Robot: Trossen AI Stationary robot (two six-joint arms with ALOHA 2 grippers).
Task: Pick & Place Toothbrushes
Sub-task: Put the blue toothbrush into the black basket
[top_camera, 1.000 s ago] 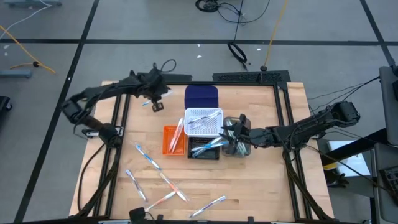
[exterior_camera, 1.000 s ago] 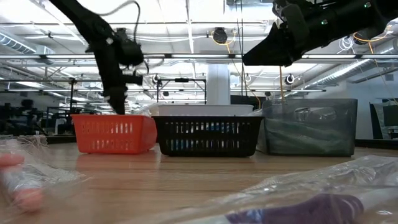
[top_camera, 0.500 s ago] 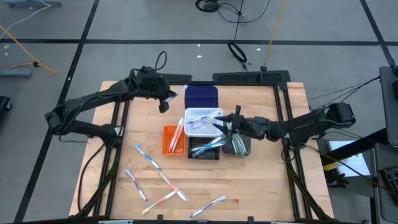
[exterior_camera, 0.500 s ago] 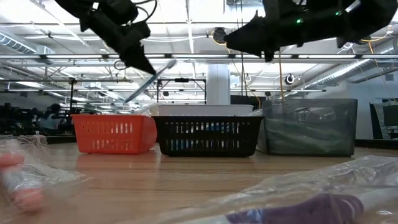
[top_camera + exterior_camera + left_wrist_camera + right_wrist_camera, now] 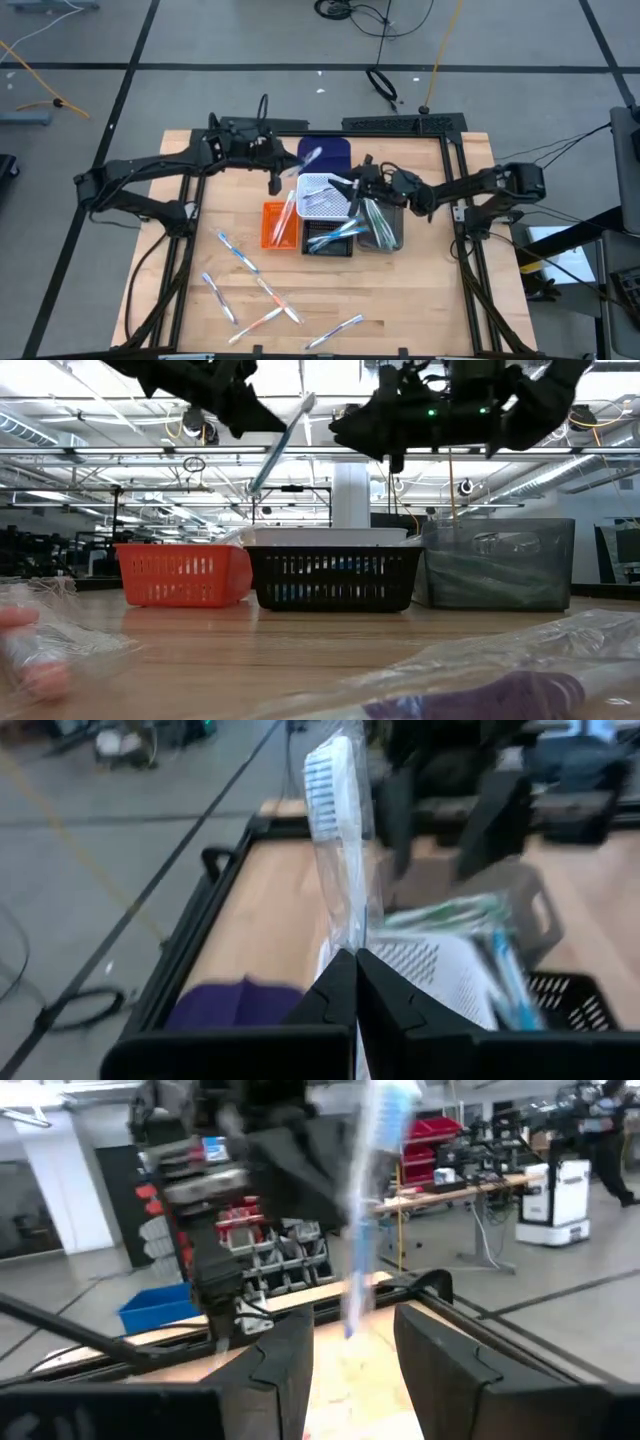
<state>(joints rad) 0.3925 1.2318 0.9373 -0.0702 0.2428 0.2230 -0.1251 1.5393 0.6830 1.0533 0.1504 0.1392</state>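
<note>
Toothbrush (image 5: 305,160) in clear wrap sits pinched in the closed left gripper (image 5: 276,178), held high over the white bin (image 5: 327,195). Right gripper (image 5: 355,190), fingers parted and empty, faces it above that bin. More brushes (image 5: 258,285) lie on the table (image 5: 420,300).

Left gripper (image 5: 355,982): fingers (image 5: 334,992) pressed together, clamped on wrapped toothbrush (image 5: 338,830); brush stands up from tips, bristle head at far end, clear wrapper around it.
White mesh bin (image 5: 440,970): beyond tips, holds pale toothbrushes (image 5: 470,920).
Black mesh bin (image 5: 575,1000): beside white one.
Dark blue bin (image 5: 235,1005): on other side, near fingers.
Wood tabletop (image 5: 265,910) w/ black frame rail (image 5: 190,930).
Other arm's dark gripper (image 5: 470,805): farther off, blurred.
</note>
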